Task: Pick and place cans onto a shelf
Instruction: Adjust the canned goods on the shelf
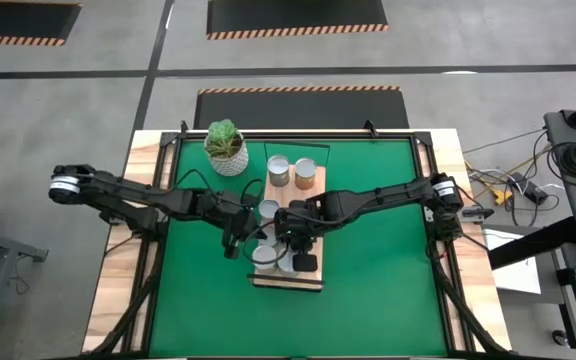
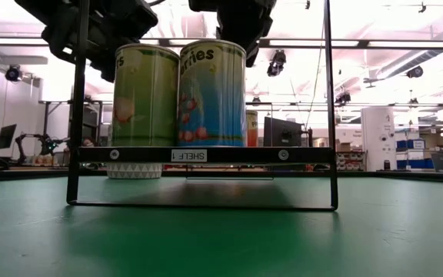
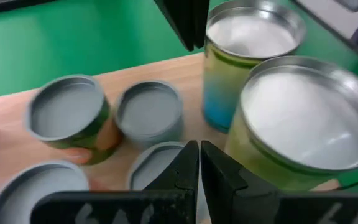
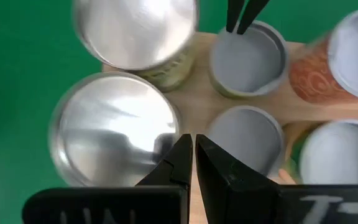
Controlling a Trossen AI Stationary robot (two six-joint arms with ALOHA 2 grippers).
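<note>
Both arms are hovering over the shelf [image 1: 288, 275], left gripper [image 3: 197, 163] and right gripper [image 4: 193, 155] clenched on nothing. The cans [image 1: 290, 172] are standing on the board already, so placing is probably finishing; next, they're needing to lift clear.

Eight cans [image 4: 122, 134] visible on one shelf [image 1: 288, 283] (one potted plant [image 1: 227, 147] nearby).
</note>
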